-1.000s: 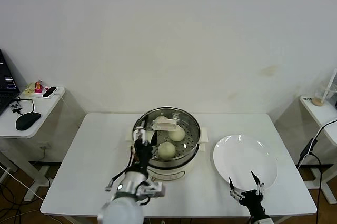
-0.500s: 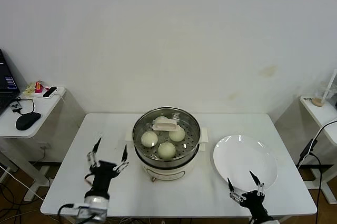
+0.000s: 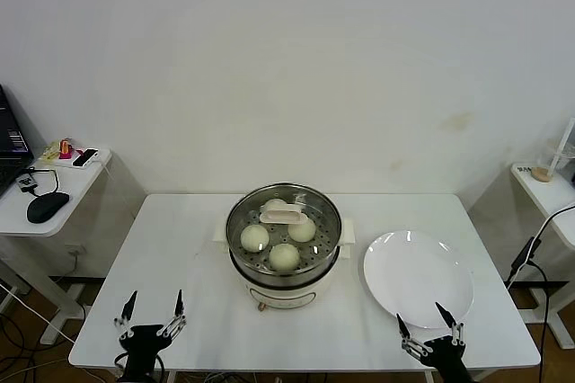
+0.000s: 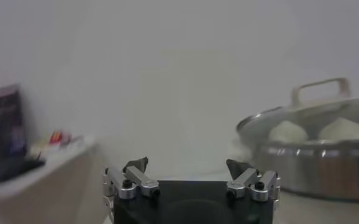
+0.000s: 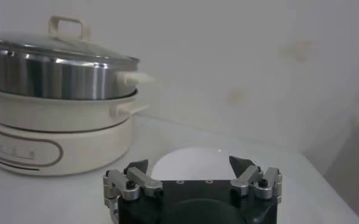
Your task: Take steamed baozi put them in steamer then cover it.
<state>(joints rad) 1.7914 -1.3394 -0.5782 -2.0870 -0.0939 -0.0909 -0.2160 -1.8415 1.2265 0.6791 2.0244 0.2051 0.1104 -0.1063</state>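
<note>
On the white table (image 3: pixel 180 248), the steamer (image 3: pixel 284 257) sits centre with the cover (image 3: pixel 284 221) on, four steamed baozi (image 3: pixel 284 257) visible, one partly behind the handle. The left gripper (image 3: pixel 151 322), jaws spread, has withdrawn from the pot to seven o'clock. The right gripper (image 3: pixel 431 329) waits spread at five o'clock, by the plate (image 3: pixel 418 275).

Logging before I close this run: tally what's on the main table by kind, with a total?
Baozi visible through the lid: 4
Steamer: 1
Glass lid: 1
White plate: 1
Total: 7
</note>
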